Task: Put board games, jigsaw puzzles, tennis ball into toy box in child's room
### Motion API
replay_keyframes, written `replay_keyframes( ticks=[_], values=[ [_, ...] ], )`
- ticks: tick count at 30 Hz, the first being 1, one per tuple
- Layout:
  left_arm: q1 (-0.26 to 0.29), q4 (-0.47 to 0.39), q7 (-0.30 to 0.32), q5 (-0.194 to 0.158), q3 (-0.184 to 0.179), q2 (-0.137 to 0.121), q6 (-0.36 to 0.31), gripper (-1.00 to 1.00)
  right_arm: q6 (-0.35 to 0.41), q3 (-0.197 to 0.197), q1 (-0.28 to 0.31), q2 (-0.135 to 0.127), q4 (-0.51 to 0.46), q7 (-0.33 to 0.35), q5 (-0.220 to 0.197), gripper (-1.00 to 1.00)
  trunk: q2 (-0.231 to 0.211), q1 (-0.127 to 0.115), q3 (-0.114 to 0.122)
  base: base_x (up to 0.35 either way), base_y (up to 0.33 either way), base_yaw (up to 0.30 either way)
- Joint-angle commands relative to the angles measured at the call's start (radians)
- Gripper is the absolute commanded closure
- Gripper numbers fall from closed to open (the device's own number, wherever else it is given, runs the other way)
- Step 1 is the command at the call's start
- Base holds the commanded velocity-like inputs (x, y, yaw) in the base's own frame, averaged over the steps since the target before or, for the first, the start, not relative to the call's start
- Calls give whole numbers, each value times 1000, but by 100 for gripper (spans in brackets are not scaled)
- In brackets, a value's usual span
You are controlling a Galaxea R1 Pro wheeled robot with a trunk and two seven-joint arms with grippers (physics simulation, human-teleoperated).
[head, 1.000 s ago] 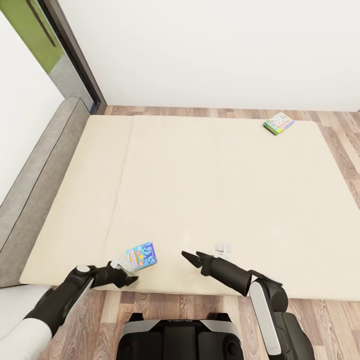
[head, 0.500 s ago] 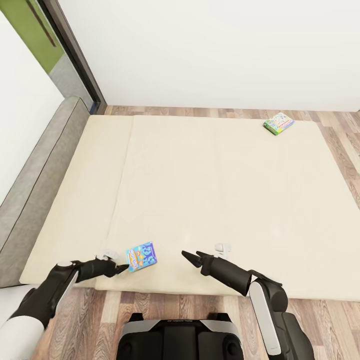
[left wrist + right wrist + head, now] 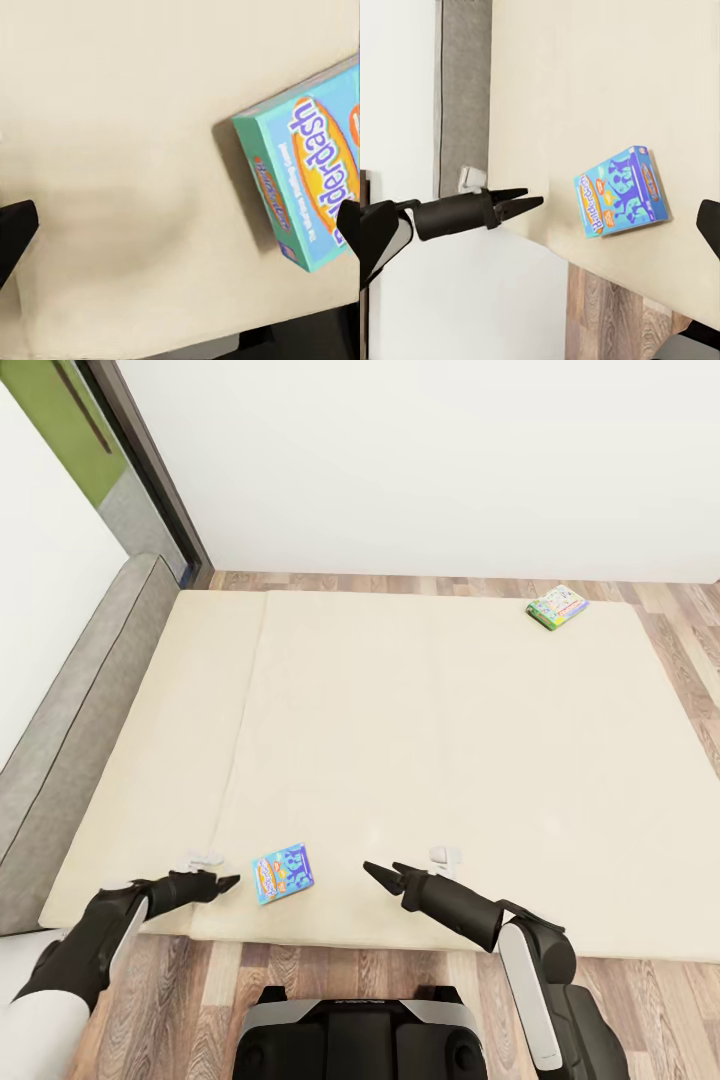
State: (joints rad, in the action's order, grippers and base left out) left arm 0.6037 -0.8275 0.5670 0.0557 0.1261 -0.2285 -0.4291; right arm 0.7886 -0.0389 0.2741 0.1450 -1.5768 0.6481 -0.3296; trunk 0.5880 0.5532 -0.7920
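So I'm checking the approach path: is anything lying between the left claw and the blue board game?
No. In the head view only bare bed separates the left claw from the blue board game.

We are looking down on a wide cream bed (image 3: 420, 760) that stands on a wood-plank floor (image 3: 330, 970). A blue board game box (image 3: 283, 872) lies flat near our edge of the bed, toward the left. A green board game box (image 3: 557, 605) lies flat at the far right corner, well apart from the blue one.
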Motion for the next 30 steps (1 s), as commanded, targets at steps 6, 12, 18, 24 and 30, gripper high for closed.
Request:
replay_keyframes(
  ticks=[6,12,18,24,30],
  values=[
    [1,-1,-137,4,5,33,-14,-100,6,-3,0,1,0,4,-2,-100,1,0,-1,0,0,0],
    [2,0,-225,1,6,59,-18,-100,6,-4,0,1,0,4,-2,-100,1,0,-1,0,0,0],
    [3,2,-282,-9,6,77,-32,-100,6,-3,0,1,0,4,-2,-100,1,0,-1,0,0,0],
    [6,28,-456,-12,6,117,-35,-100,6,-1,0,1,-1,3,0,-100,1,0,-1,0,0,0],
    [14,86,-631,-13,4,171,-25,-100,6,-1,0,2,-1,3,0,-100,1,0,-1,0,0,0]
  ],
)
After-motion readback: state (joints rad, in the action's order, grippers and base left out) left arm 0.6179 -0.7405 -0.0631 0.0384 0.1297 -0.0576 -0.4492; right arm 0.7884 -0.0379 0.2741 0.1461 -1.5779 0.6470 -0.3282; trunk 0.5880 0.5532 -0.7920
